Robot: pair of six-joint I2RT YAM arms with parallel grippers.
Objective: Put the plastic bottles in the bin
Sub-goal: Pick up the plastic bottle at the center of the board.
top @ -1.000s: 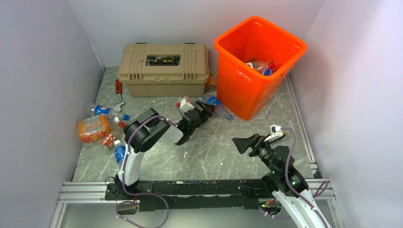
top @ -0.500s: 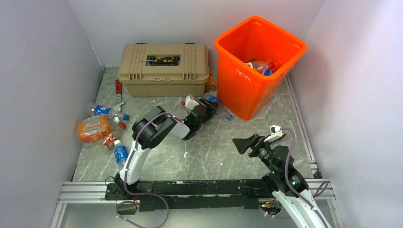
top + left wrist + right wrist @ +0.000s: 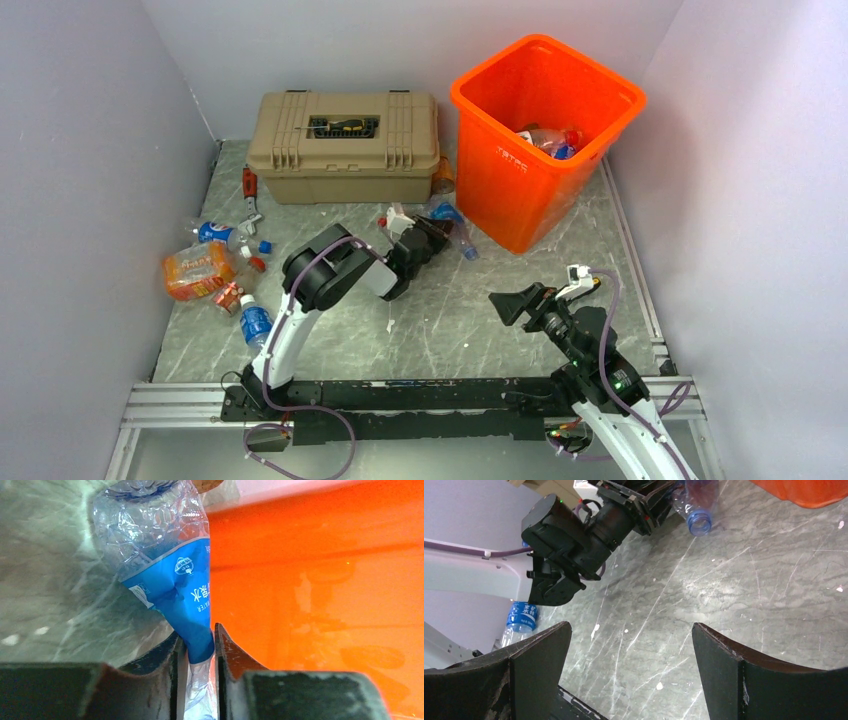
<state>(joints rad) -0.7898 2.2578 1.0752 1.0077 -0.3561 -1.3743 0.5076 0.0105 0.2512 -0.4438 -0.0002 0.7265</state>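
Left wrist view: our left gripper (image 3: 200, 642) clamps a crushed blue-labelled bottle (image 3: 165, 565) flat, just beside the orange bin (image 3: 325, 580). We judge this to be the grasp step. Next we need to lift the bottle above the thick rim and let go over the opening, where a few others lie inside. The thin crumpled plastic could slip on the way up. Our right gripper (image 3: 631, 627) hangs wide open and empty near its base. The table (image 3: 450, 320) is scratched grey stone-look board, with more bottles (image 3: 205, 268) scattered along its left side and a tan toolbox (image 3: 345, 150) at the back. Pale walls (image 3: 90, 150) close in on three sides.
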